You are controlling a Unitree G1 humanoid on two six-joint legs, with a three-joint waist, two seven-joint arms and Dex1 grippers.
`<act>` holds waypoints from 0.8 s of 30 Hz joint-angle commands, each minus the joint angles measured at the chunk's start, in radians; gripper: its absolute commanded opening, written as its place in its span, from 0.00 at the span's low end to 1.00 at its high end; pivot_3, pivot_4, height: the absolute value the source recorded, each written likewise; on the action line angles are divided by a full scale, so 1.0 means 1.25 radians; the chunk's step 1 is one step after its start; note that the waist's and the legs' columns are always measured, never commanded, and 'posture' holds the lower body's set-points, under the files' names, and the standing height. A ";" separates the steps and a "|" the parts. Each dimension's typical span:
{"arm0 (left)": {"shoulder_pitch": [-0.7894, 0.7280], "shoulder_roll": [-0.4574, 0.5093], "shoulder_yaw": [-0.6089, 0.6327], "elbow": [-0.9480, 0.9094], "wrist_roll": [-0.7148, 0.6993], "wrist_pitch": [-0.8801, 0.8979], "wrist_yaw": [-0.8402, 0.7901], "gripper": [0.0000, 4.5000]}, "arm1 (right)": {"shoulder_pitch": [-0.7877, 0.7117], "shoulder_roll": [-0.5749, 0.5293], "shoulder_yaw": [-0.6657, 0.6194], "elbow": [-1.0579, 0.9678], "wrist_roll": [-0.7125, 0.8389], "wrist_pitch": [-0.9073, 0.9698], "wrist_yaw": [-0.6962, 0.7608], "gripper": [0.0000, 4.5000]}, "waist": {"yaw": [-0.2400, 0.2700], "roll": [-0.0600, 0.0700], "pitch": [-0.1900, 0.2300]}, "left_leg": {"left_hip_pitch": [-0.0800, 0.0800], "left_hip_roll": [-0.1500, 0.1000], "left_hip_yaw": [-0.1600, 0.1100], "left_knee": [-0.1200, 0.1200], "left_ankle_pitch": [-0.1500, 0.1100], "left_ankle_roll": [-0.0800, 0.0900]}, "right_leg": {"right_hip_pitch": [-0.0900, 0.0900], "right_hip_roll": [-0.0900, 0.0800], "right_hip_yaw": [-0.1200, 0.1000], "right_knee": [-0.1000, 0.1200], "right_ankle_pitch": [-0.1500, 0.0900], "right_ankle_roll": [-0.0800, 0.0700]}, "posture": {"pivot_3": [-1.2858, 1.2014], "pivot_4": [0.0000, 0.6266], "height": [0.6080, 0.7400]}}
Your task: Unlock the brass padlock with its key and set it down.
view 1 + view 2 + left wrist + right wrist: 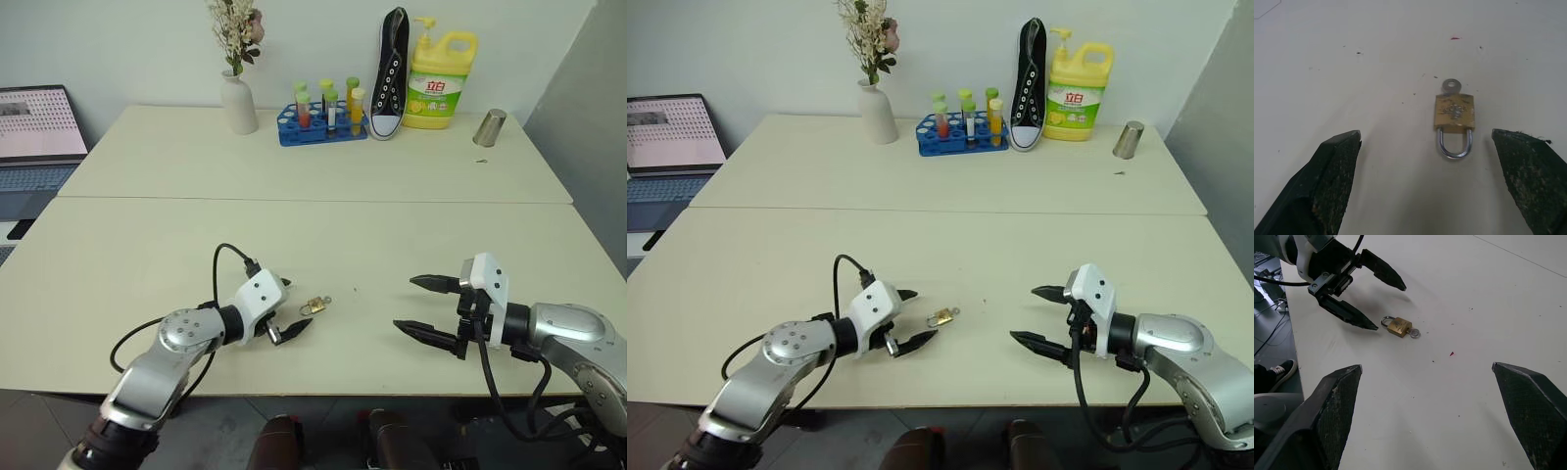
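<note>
Brass padlock (313,307) lies flat on table (294,235), key (325,301) in its base. Left gripper (285,307) just beside it, fingers apart, empty. Right gripper (421,307) well apart, fingers spread. Blue rack (320,128) far behind holds coloured tubes.

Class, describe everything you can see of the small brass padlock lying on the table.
The small golden-brass padlock has a flat rectangular body with scuffed faces and a thin silver U-shaped shackle, seated closed. It lies flat on the cream table, its shackle towards the open left gripper, which does not touch it. A small silvery key sticks out of its base.
</note>
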 commanded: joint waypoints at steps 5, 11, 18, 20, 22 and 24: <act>-0.047 -0.037 -0.037 0.063 0.027 0.009 -0.001 1.00 | 0.013 -0.006 -0.017 -0.050 0.016 0.007 -0.012 0.99 | 0.000 0.000 0.000 | 0.000 0.000 0.000 0.000 0.000 0.000 | 0.000 0.001 0.000 0.000 0.000 0.000 | 0.52 0.24 1.00; -0.060 -0.028 -0.043 0.082 0.032 0.026 -0.026 1.00 | 0.021 -0.007 -0.021 -0.058 0.017 0.007 -0.017 0.99 | 0.000 0.000 0.000 | 0.000 0.000 0.000 0.000 0.000 0.000 | 0.000 0.002 0.000 0.000 0.000 0.000 | 0.52 0.24 1.00; -0.069 -0.041 -0.054 0.089 0.018 0.030 -0.058 0.87 | 0.030 -0.003 -0.019 -0.060 0.009 0.000 -0.021 1.00 | 0.000 0.000 0.000 | 0.000 0.000 0.000 0.000 0.000 0.000 | 0.000 0.002 0.000 0.000 0.000 0.000 | 0.52 0.24 1.00; -0.065 -0.041 -0.052 0.087 0.016 0.033 -0.063 0.73 | 0.032 -0.002 -0.017 -0.060 0.008 -0.002 -0.022 1.00 | 0.000 0.000 0.000 | 0.000 0.000 0.000 0.000 0.000 0.000 | 0.000 0.002 0.000 0.000 0.000 0.000 | 0.52 0.24 1.00; -0.064 -0.039 -0.051 0.091 0.018 0.032 -0.066 0.57 | 0.032 0.000 -0.017 -0.060 0.010 -0.001 -0.025 1.00 | 0.000 0.000 0.000 | 0.000 0.000 0.000 0.000 0.000 0.000 | 0.000 0.002 0.000 0.000 0.000 0.000 | 0.52 0.24 1.00; -0.065 -0.035 -0.051 0.094 0.019 0.029 -0.070 0.43 | 0.032 0.000 -0.016 -0.061 0.010 -0.001 -0.026 1.00 | 0.000 0.000 0.000 | 0.000 0.000 0.000 0.000 0.000 0.000 | 0.000 0.002 0.000 0.000 0.000 0.000 | 0.52 0.24 1.00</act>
